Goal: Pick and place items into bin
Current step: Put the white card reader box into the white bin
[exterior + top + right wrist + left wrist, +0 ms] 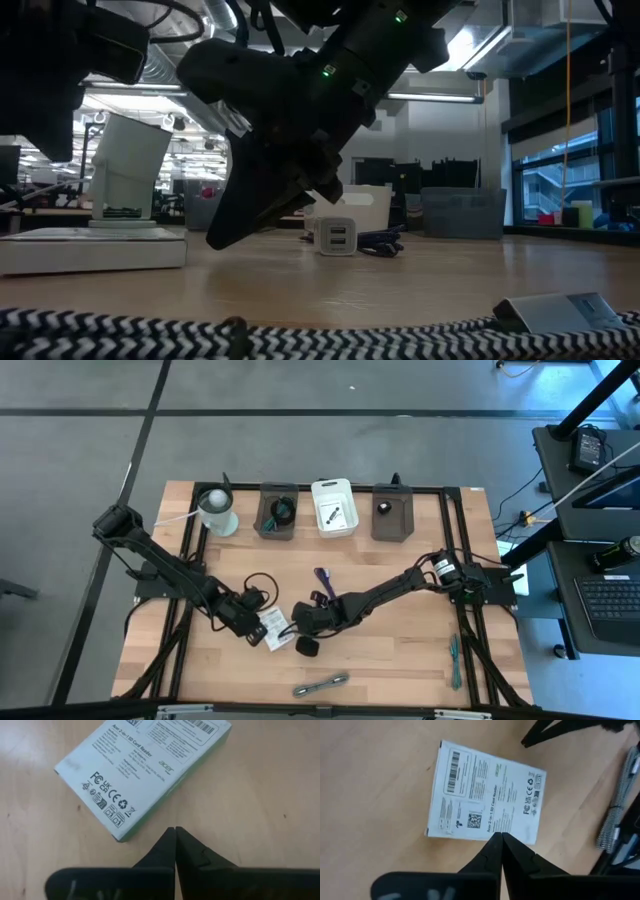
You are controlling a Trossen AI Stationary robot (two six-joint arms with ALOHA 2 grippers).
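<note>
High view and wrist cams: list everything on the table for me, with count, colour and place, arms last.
Bins: three in the far row, two dark with a white one between; each holds something small.
Cup: one, pale, far left of that row.
White box: one, printed card-reader box, flat at table centre between the two grippers.
Purple strap: one, behind the right gripper.
Grey braided cable: one, near front edge.
Teal cable: one, right edge.
Left gripper: shut, tips at the box edge.
Right gripper: shut, beside the box.
</note>
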